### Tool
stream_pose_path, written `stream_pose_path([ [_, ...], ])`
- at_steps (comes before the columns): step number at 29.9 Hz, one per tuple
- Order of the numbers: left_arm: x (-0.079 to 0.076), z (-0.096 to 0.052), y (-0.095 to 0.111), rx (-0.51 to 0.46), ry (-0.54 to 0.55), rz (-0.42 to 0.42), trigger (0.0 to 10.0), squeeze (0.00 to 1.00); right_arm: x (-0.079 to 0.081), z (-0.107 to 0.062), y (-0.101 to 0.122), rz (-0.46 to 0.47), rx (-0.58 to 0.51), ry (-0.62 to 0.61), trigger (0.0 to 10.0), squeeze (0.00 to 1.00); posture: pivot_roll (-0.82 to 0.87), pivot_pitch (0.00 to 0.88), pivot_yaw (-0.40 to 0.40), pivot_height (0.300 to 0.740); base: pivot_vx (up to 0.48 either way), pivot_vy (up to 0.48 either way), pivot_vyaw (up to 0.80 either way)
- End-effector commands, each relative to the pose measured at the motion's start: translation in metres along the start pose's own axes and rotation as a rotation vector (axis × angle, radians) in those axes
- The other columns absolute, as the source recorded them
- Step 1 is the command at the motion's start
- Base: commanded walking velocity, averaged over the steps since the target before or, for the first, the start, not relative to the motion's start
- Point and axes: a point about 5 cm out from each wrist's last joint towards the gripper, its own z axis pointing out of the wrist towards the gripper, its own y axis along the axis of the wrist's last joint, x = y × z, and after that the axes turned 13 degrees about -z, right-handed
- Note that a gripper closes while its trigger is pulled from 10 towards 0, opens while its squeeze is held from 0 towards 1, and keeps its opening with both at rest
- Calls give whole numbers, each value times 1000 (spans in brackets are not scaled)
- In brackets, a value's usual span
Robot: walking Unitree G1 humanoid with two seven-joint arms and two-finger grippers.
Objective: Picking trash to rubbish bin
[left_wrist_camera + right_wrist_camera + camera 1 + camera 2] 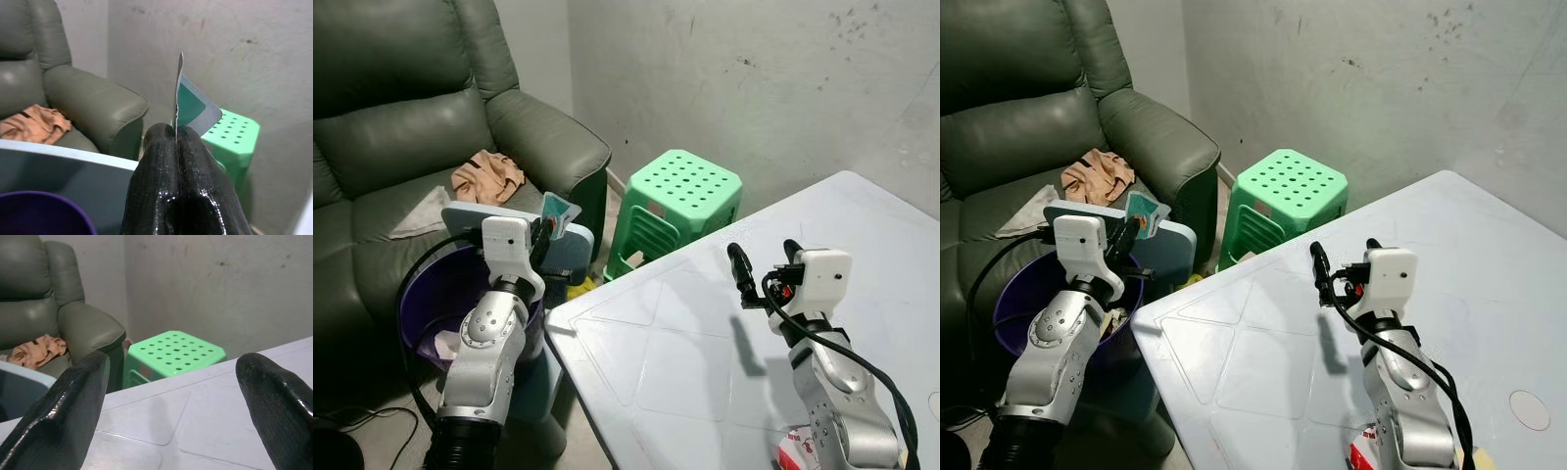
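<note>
Up by the armchair (401, 117), the left gripper (548, 230) had its two black fingers (161, 166) pressed together on a thin green and white wrapper (191, 106). The wrapper stood up on its edge from the fingertips, with its long side pointing up and away from the arm.

The purple bin (416, 304) sat on a blue chair below and a little behind those fingers, on the robot's left, beside the white bench (705, 352). The pale blue back of the chair stood just beside the wrapper, between the bin and the green stool (685, 191). So the trash looked to be near the far rim of the bin, maybe not quite over the hole, and the left arm was much the nearer one.

The right gripper (764, 264) hung over the bench with its fingers spread wide and nothing between them.
</note>
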Motion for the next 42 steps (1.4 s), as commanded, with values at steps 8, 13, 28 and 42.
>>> stream_pose_path([
  [8,-1,-4,-7,18,5,-41,10000,0,2,-7,-7,-22,8,-5,10000,0,-91,25,-71,740,0,0,0],
  [13,0,-5,-8,31,17,-46,10000,0,4,-9,-8,-21,8,0,10000,0,-89,23,-74,740,0,179,0],
  [28,2,-4,-6,32,30,-70,10000,0,8,-11,-10,-18,16,10,10000,0,-85,24,-78,740,0,472,0],
  [42,1,-4,-7,32,33,-80,10000,0,8,-12,-9,-16,13,16,10000,0,-84,26,-84,740,0,472,0],
])
